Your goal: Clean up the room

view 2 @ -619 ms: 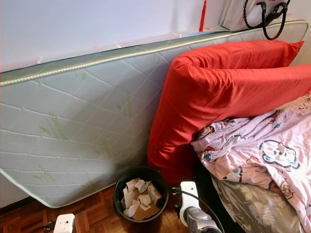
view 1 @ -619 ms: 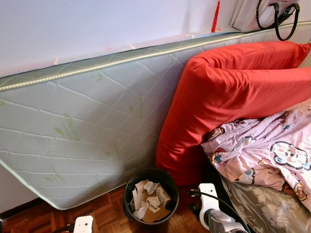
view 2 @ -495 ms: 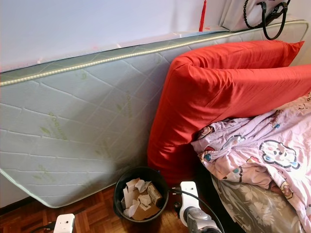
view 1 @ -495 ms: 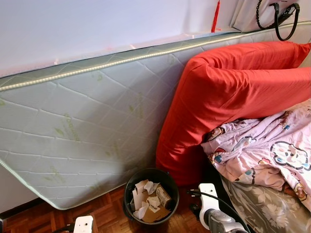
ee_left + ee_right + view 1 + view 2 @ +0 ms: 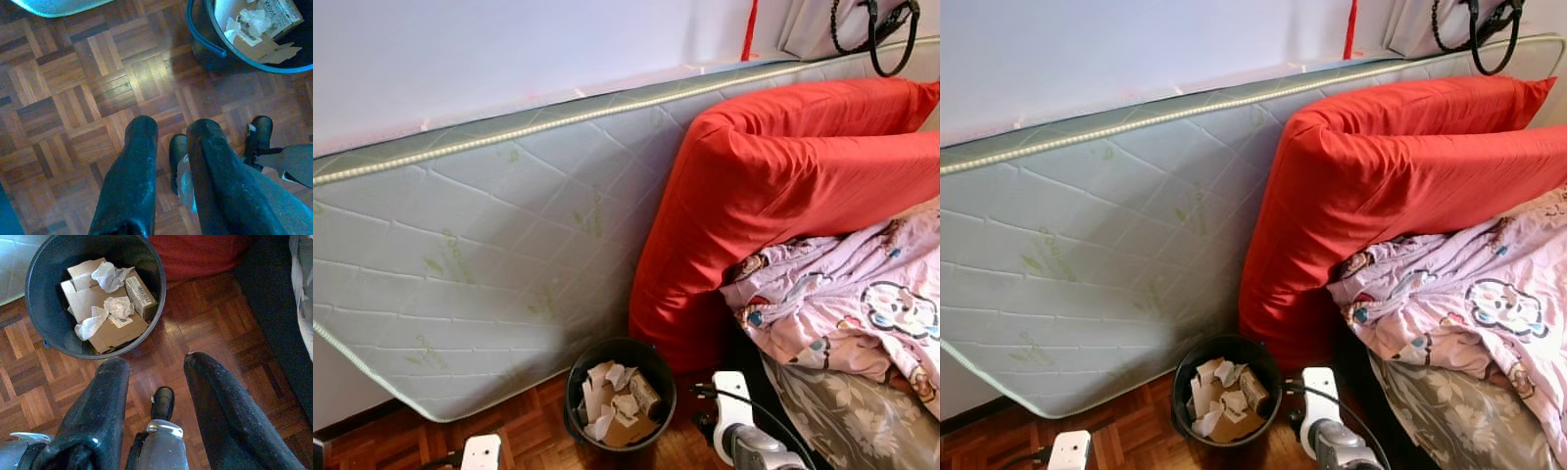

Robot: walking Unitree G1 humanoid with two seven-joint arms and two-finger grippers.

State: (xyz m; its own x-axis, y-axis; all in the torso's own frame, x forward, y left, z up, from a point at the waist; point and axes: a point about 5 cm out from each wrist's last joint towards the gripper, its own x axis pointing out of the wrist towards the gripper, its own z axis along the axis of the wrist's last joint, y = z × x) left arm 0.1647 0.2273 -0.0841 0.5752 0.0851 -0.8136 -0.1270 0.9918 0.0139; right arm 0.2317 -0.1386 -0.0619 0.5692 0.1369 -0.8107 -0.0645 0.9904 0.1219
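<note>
Parquet floor [image 5: 73, 98] runs under everything I can see, dark wood squares, and against the wall a quilted mattress [image 5: 480, 255] leans on its long edge, taking up the left half of my head view. Below its lower corner, toward the middle, stands the black bin [image 5: 620, 394], already holding crushed cardboard and crumpled paper [image 5: 105, 308]. From that I judge some rubbish has been collected, but I cannot say how much of the room is left; no loose litter shows on the bare floor around the bin.

My left gripper [image 5: 168, 147] hangs low over the parquet, well to the left of the bin, with its two fingers parted a little and nothing between them. In its wrist view the bin sits off beyond one fingertip, near but clearly apart.

My right gripper [image 5: 151, 369] hangs just beside the bin on its right, fingers spread wide and empty. Its wrist view looks straight down into the bin, whose rim lies just past the fingertips, not touching.

Further right, a big red cushion [image 5: 773, 186] stands propped against the mattress, and a pink patterned quilt [image 5: 842, 294] lies bunched over a grey floral cover [image 5: 842, 411] on the bed. I would guess the bedding is what remains to tidy, along with anything outside my view.
</note>
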